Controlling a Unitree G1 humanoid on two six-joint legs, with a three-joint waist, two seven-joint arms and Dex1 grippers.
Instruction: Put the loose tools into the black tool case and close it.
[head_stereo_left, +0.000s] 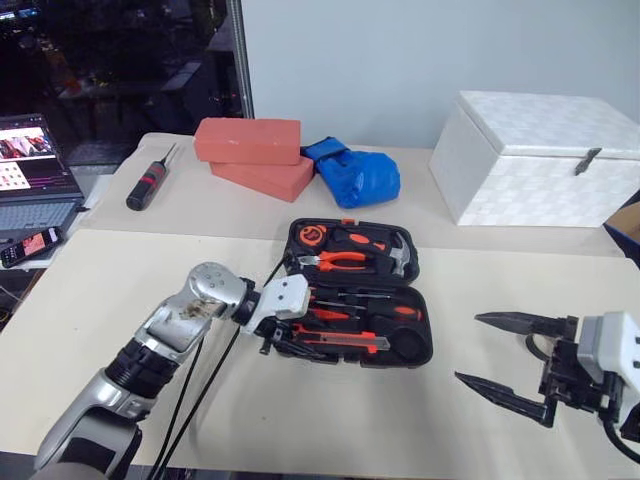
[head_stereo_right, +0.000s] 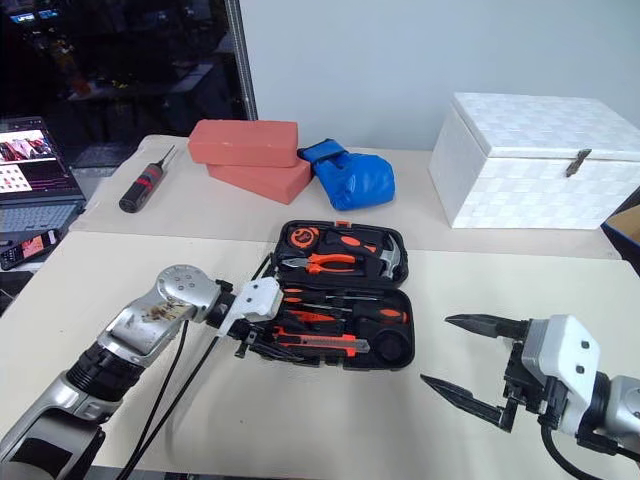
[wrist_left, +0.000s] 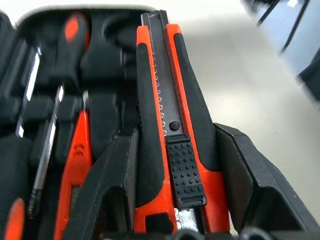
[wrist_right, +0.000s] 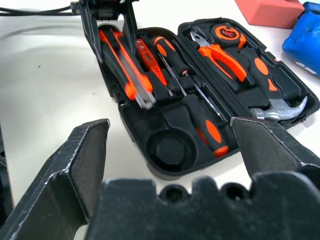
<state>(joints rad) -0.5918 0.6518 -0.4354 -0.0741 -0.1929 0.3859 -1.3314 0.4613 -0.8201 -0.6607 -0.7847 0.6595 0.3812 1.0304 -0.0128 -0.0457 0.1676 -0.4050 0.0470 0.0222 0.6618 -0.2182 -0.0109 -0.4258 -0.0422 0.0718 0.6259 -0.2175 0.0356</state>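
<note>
Two cream benches (head_stereo_left: 120, 300) butted together, seam running across. Pale blue-grey wall (head_stereo_left: 400, 60) behind. Dark glass window (head_stereo_left: 120, 60) at rear left, grey frame post (head_stereo_left: 240, 60) at its edge. Open laptop (head_stereo_left: 35, 170) with lit screen and phone (head_stereo_left: 30, 245) at left edge. White box (head_stereo_left: 540, 160), two red bricks (head_stereo_left: 255, 155), blue bag (head_stereo_left: 355, 175), black red-banded screwdriver (head_stereo_left: 148, 182) on far bench.

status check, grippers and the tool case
Left gripper holding utility knife just over its slot. Right gripper open, clear of the case. Black tool case open. Nothing blocking.
</note>
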